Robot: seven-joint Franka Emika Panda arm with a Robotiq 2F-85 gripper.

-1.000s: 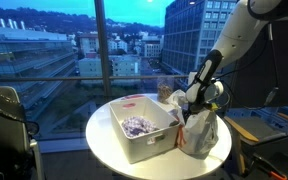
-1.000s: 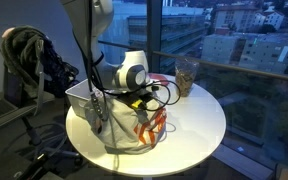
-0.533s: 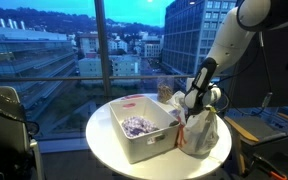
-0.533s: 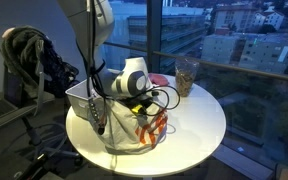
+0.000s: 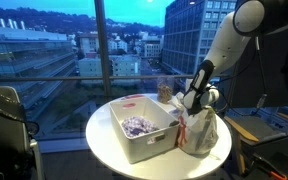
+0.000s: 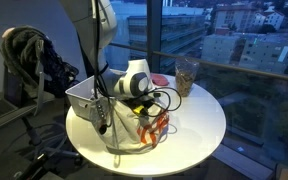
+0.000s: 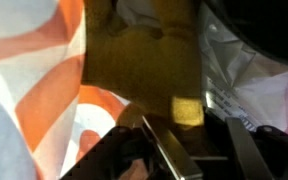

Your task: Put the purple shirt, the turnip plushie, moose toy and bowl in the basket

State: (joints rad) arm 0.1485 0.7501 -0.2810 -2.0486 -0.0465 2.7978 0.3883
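**Item count.** The round white surface (image 5: 104, 150) carries:
- one white rectangular plastic basket (image 5: 152, 145)
- one crumpled purple fabric shirt (image 5: 136, 125)
- one white crinkly plastic bag with orange markings (image 5: 206, 135)
- one clear glass (image 5: 166, 92)

One light-coloured robot arm (image 5: 224, 45) ends in one pincer (image 5: 190, 106).

**Basket.** It has upright walls, rounded corners and an open top. In an exterior view it fills the 8 o'clock sector of the surface. The purple shirt lies bunched inside it.

**Other items.** The bag stands at 4 o'clock, just beside the basket wall. The glass stands near the rim at 1 o'clock. In an exterior view from the opposite side, the basket (image 6: 79, 100) sits at 9 o'clock, the bag (image 6: 144, 132) at 6 o'clock and the glass (image 6: 187, 75) at 1 o'clock.

**Moose toy.** The wrist view shows a small brown soft moose toy (image 7: 149, 70) at 12 o'clock of the frame. It lies against the orange-and-white bag material (image 7: 34, 90). Its limbs cannot be made out.

**Pincer.** It points down at the mouth of the bag. In the wrist view two grey fingers rise from the bottom edge, with their tips at the lower edge of the moose toy. The width between the jaws cannot be determined, nor whether they grip anything.
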